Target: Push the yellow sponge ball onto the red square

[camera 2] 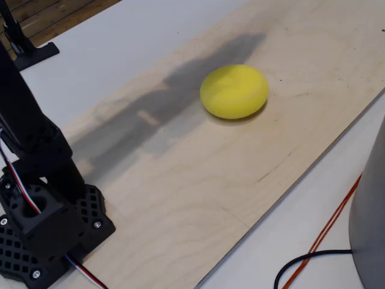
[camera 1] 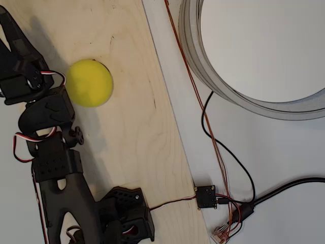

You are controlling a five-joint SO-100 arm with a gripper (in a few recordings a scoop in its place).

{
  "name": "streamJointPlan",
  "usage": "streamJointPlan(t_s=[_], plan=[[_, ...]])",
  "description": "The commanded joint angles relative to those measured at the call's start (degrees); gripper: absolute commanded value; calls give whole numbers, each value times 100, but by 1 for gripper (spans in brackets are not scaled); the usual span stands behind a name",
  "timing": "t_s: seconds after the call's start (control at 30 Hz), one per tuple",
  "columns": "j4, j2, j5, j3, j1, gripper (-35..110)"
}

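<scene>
Yellow sponge ball [camera 1: 90, 83] beside arm [camera 1: 48, 109].

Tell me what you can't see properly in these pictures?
- The gripper: in the overhead view its tips run past the left edge, so open or shut is unclear.
- The red square: I cannot tell whether the yellow ball covers it.
- The arm: in the fixed view its upper part is cut off by the left edge.
- The grey ring: cut off by the overhead view's edges.

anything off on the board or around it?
Nothing spilled or damaged. The yellow sponge ball sits flat on the plywood board, beside the arm. One oddity: no red patch can be seen on the bare wood, so it may lie under the ball.
</scene>
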Motion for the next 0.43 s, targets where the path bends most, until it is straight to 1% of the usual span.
streamJointPlan(t_s=[0.0,0.4], plan=[[-149,176,299,-149,35,0],[-149,123,325,-114,-9,0]])
